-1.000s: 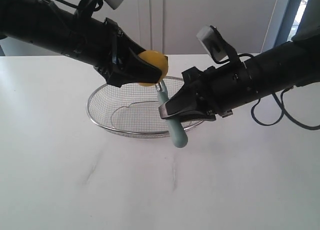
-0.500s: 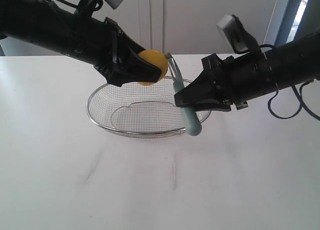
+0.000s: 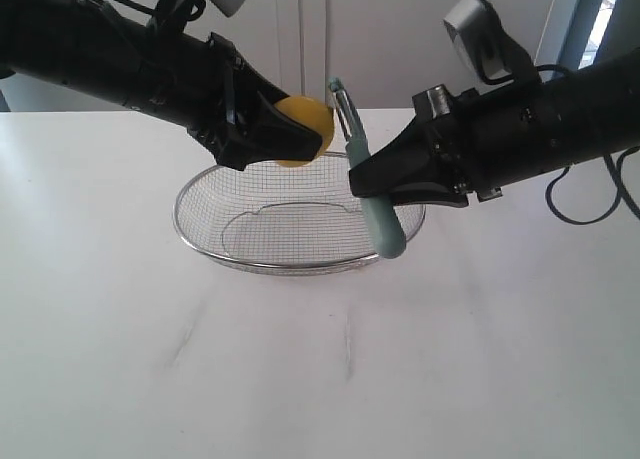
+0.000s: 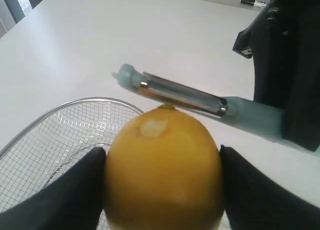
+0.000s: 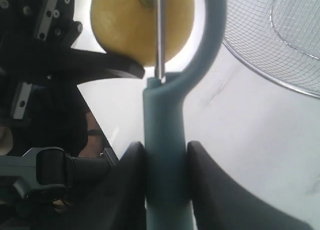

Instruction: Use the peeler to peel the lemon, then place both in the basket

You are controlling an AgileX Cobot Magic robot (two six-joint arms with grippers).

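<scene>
The left hand (image 3: pixel 275 141) clamps the lemon (image 3: pixel 312 127) at its middle: firm, round, probably slick. The right hand (image 3: pixel 372 184) pinches the stiff, light peeler (image 3: pixel 386 231) by its handle.

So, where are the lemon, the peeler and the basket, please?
lemon (image 3: pixel 312 129): exterior view, its bare yellow side.
peeler (image 3: pixel 384 229): exterior view, lower teal handle.
basket (image 3: pixel 215 204): exterior view, left mesh wall.

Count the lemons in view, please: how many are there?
1. The lemon is held in the left hand, above the basket. No other lemon shows; none seems hidden.
</scene>
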